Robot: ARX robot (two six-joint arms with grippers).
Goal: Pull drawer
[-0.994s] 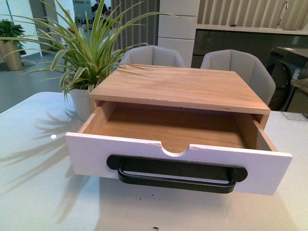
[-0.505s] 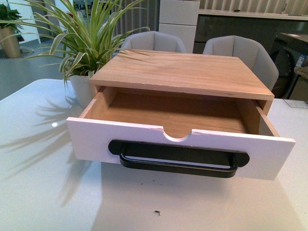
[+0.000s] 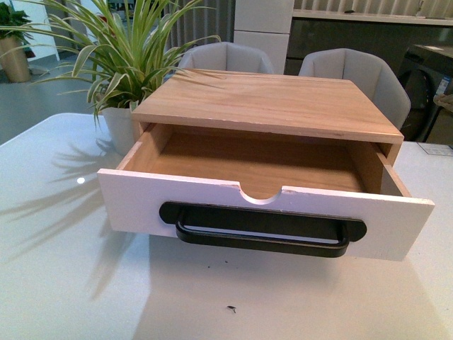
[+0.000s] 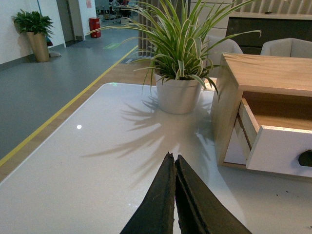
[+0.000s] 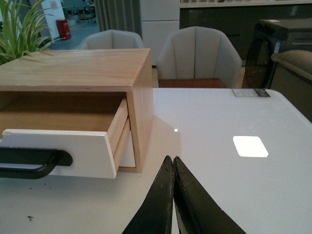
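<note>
The drawer (image 3: 141, 205) stands pulled well out of its light wood cabinet (image 3: 269, 103), its white front carrying a long black bar handle (image 3: 262, 237) and a semicircular notch; the inside is bare wood. Neither arm shows in the front view. In the left wrist view my left gripper (image 4: 173, 157) is shut and empty above the table, apart from the drawer (image 4: 280, 151) and off its left end. My right gripper (image 5: 172, 159) is likewise shut on nothing, apart from the drawer (image 5: 58, 148) and off its right end, whose handle (image 5: 29, 163) shows there.
A potted spider plant (image 3: 120, 131) stands just left of the cabinet, also seen as plant (image 4: 178, 92). The white table (image 3: 64, 283) carries a small dark speck (image 3: 231, 309). Two grey chairs (image 3: 354, 74) sit behind the far edge.
The front view has tilted slightly, so the cabinet and drawer sit a little higher in frame. The drawer itself looks as far out as before.
</note>
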